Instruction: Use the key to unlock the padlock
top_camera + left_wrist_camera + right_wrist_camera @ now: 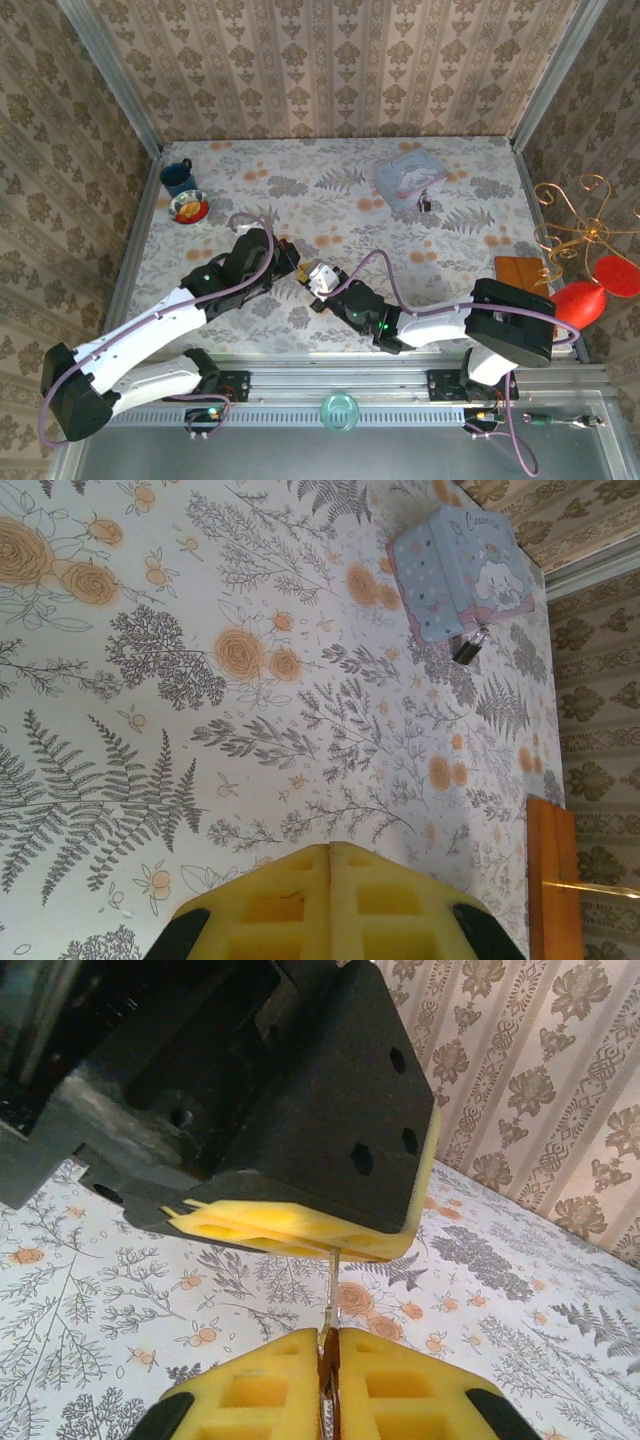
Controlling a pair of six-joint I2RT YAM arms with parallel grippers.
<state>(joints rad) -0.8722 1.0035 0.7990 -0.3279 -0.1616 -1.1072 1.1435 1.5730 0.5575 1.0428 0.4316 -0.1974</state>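
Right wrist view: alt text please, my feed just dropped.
The right hand, shut, pinches the lower end of the thin key, whose upper end runs up into the closed yellow fingers of the left hand just above. Behind them are the flowered table and a patterned wall.

A robot test booth was dressed like a home: brown damask wallpaper panels [340, 60], floral-print tabletop [330, 215], bare aluminium framing [400, 385].

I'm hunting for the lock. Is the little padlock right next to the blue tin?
Yes, the padlock sits right against one corner of the blue tin.
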